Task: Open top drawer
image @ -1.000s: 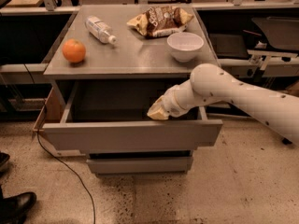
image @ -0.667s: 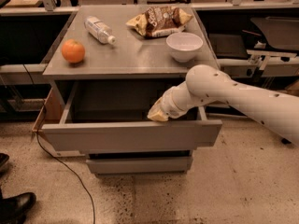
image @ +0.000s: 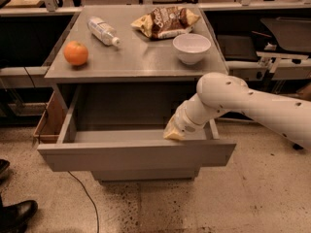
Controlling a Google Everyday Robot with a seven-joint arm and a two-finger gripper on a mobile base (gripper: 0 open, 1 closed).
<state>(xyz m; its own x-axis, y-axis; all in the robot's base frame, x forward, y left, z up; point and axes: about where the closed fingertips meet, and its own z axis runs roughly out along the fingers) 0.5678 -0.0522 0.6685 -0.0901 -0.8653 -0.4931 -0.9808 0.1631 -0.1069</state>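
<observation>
1 arm (image: 252, 103) angles down, tool (image: 174, 131) just inside the open top drawer (image: 136, 155); grip state unclear.

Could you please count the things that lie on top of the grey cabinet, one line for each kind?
Orange: 1
Plastic bottle: 1
Snack bag: 1
White bowl: 1
Total: 4
The gripper is lower down, inside the open top drawer, at its front wall.
</observation>
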